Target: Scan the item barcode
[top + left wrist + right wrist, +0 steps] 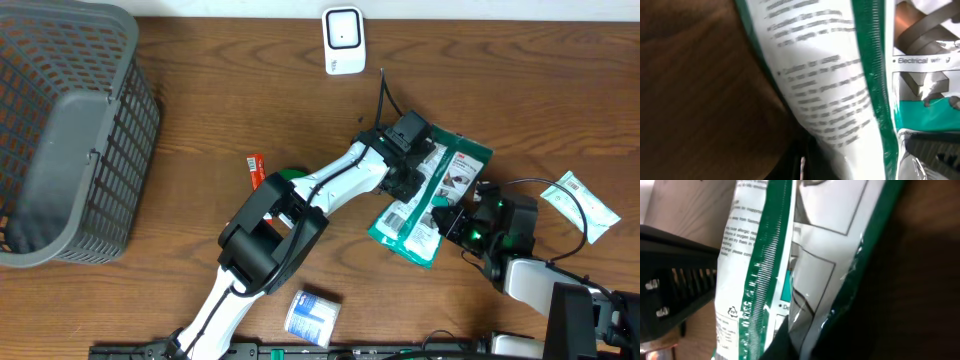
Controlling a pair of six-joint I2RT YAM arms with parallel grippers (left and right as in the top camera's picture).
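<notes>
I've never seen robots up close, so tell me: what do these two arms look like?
Both arms are white tubular links joined by chunky black joints. The left arm has a thin black cable along it; the right arm shows small green lights near the black right gripper.

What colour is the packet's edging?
Green, around white printed panels on the packet; overhead shows it best.
</notes>
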